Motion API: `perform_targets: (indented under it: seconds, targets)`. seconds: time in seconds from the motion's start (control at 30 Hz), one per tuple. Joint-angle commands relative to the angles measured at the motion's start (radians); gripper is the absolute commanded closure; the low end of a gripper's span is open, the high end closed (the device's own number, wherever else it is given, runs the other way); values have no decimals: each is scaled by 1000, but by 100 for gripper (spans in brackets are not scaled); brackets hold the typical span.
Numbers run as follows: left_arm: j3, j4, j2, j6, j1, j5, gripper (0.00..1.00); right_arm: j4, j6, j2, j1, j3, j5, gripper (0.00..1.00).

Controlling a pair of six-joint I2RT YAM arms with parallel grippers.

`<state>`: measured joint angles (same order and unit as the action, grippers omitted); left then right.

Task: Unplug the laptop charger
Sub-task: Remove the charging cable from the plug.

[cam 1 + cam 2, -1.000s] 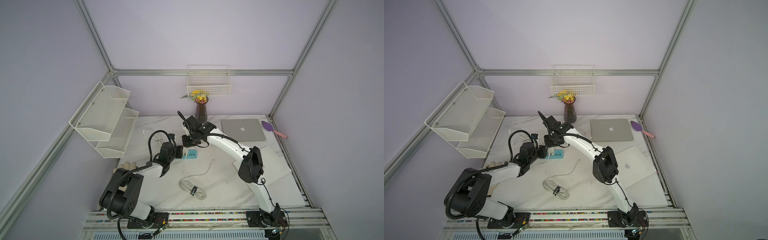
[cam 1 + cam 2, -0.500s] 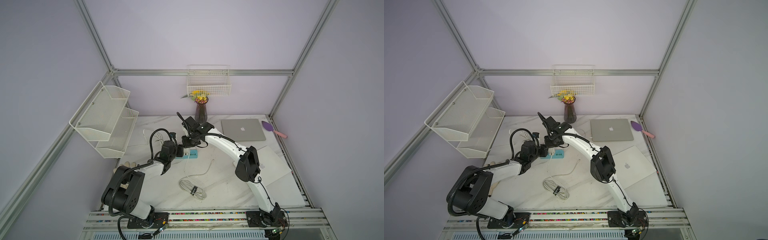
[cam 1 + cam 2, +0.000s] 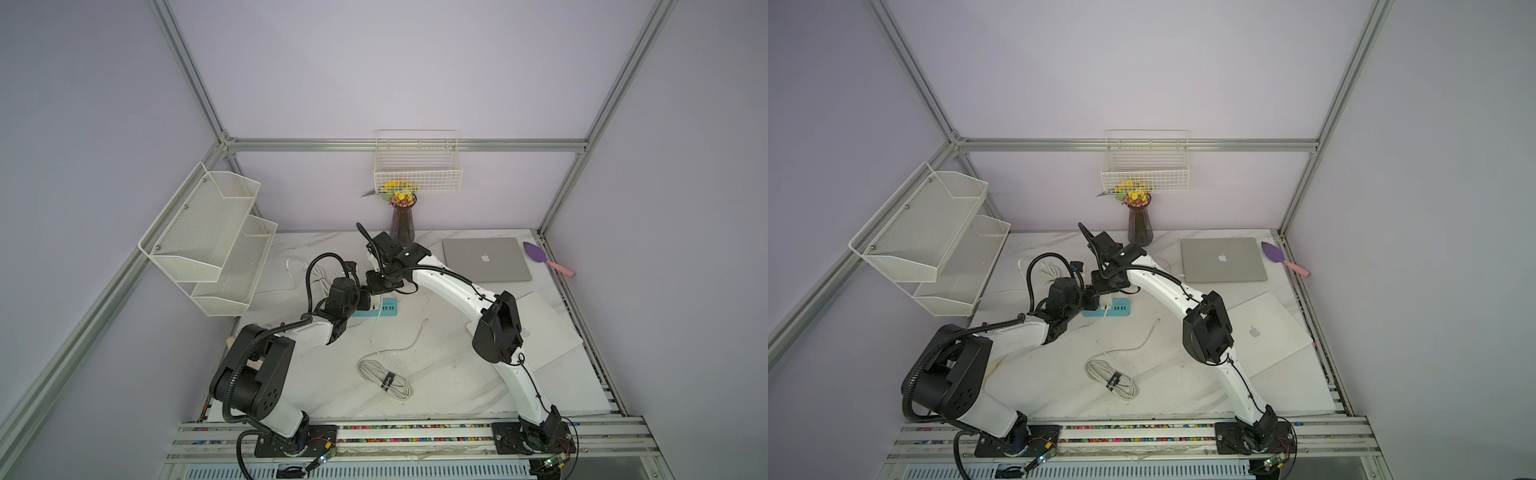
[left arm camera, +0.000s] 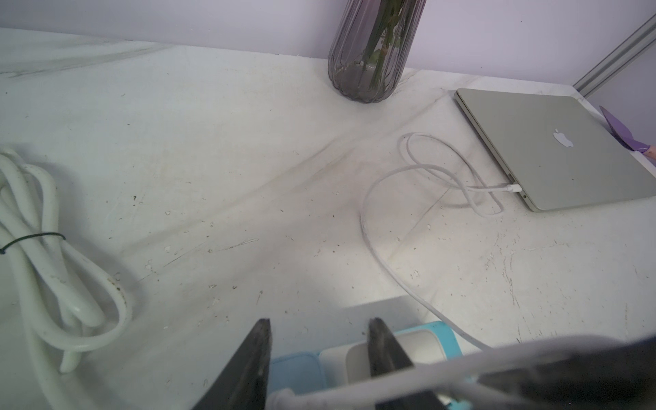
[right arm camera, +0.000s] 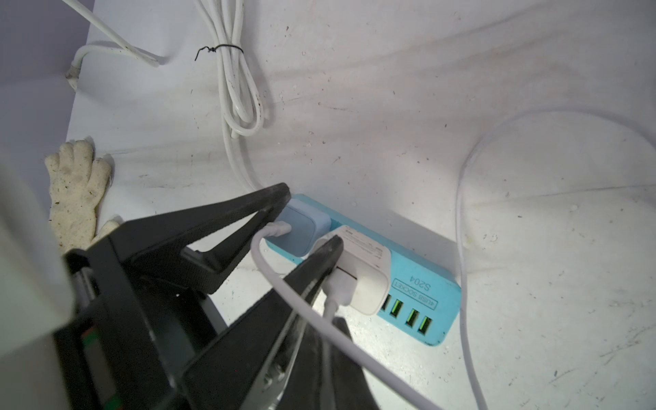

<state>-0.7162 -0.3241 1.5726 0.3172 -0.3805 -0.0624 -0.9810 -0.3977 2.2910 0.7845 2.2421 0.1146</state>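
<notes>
The laptop charger (image 5: 365,269), a white square brick, sits plugged into a blue power strip (image 5: 429,284) beside a light-blue adapter (image 5: 301,227). My left gripper (image 5: 312,216) is open. Its fingers straddle the adapter (image 4: 296,369), and one fingertip (image 5: 333,248) lies at the charger's (image 4: 422,348) edge. In both top views the left gripper (image 3: 365,300) and the right gripper (image 3: 376,291) meet over the strip (image 3: 1121,308). The right gripper is shut, and its blurred jaws hang just above the plugs. The charger's thin cable (image 5: 330,312) drops toward them, but I cannot make out whether it is pinched.
A thin white cable (image 4: 390,277) runs to a closed laptop (image 3: 486,259) at the back right. A second laptop (image 3: 540,328) lies nearer. A vase (image 3: 402,226) stands behind the arms. A strapped cable coil (image 3: 386,378) lies in front. A glove (image 5: 76,188), a thick cord (image 4: 46,255) and a wire shelf (image 3: 216,237) are on the left.
The right gripper's jaws have closed. Both arms have shifted only slightly over the power strip, and the left jaws have narrowed a touch.
</notes>
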Motion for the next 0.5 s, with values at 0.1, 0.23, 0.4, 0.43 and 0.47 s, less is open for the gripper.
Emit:
perform_targets:
  seconds: [0.1, 0.23, 0.4, 0.43, 0.47]
  targets:
    - [20, 186, 70, -25, -34, 47, 56, 113, 27, -103, 17, -31, 63, 100]
    - [44, 200, 63, 0, -48, 35, 57, 123, 17, -123, 12, -66, 54, 100]
    - [84, 180, 55, 19, -78, 6, 57, 131, 20, -152, 10, -76, 27, 100]
    - [86, 179, 64, 25, -86, 5, 57, 133, 19, -158, 10, -76, 28, 100]
    - [86, 178, 73, 27, -92, 4, 57, 134, 20, -159, 10, -75, 30, 100]
